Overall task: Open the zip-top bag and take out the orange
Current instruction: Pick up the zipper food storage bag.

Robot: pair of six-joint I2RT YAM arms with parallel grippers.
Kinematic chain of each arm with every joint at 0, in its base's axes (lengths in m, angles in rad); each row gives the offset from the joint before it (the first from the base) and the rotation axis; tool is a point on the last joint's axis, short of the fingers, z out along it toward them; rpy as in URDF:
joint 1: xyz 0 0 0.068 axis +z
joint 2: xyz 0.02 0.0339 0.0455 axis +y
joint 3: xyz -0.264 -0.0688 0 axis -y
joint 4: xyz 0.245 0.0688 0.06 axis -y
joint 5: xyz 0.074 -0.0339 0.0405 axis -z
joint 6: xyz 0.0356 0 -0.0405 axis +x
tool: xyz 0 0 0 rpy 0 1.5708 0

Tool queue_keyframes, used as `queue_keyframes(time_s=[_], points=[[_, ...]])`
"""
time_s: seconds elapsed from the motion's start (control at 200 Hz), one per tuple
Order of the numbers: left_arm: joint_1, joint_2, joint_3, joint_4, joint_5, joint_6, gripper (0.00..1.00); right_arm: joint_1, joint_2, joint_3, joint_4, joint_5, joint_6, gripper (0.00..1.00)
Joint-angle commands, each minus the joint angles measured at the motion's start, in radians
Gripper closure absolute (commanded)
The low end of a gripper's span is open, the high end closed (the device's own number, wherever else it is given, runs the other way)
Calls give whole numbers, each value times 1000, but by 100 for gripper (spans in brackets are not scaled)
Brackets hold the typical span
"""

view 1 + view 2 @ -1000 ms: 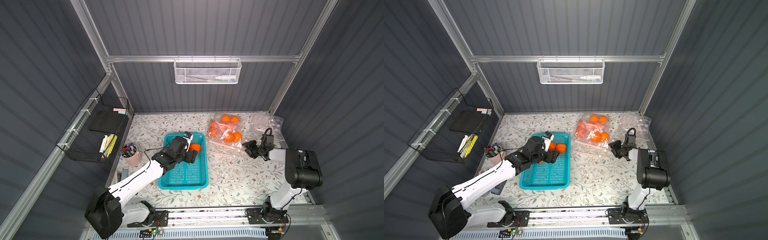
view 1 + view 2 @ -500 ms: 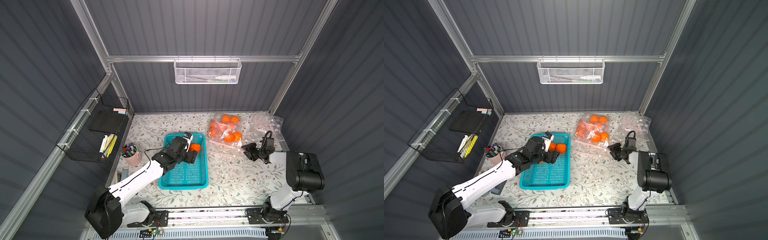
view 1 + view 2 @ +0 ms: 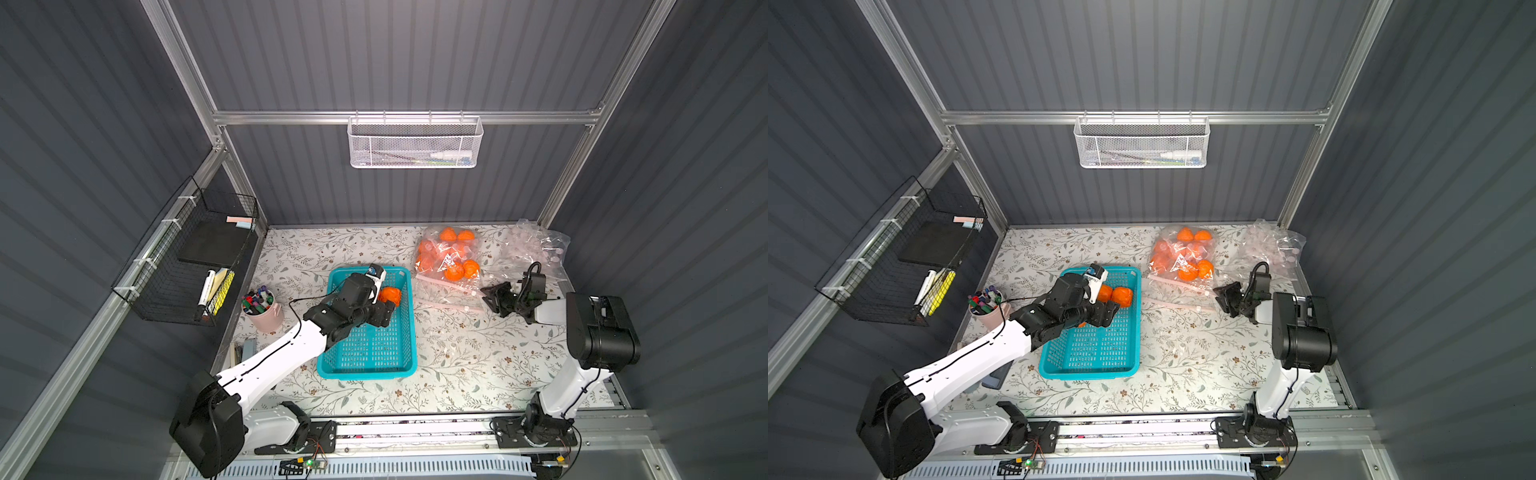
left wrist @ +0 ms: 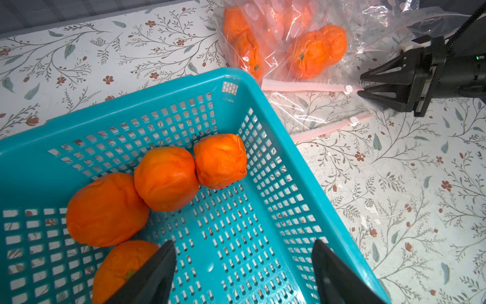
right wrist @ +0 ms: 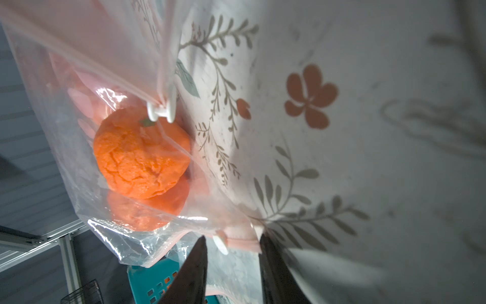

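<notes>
Table [image 3: 478,357]: right arm [image 3: 550,312] stretched toward bag [image 3: 446,266].

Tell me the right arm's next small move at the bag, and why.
Probably close the right gripper on the pink zip strip: its jaws stand apart around the strip's end at the mouth of the zip-top bag, not yet pinching. Oranges lie inside, and the left gripper hovers open over the basket, free to reach in once the mouth is held.
</notes>
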Motion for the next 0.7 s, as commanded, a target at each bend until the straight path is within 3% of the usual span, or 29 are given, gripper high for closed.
queue_keyframes(time_s=[0.0,0.19,0.695], points=[[5,-1,4,7,-3,22,18,2,20,13,114,-47,110,65],[5,0,2,6,-2,25,18,3,16,15,201,-68,172,65],[5,15,9,14,-1,28,18,4,123,-10,186,-94,140,70]])
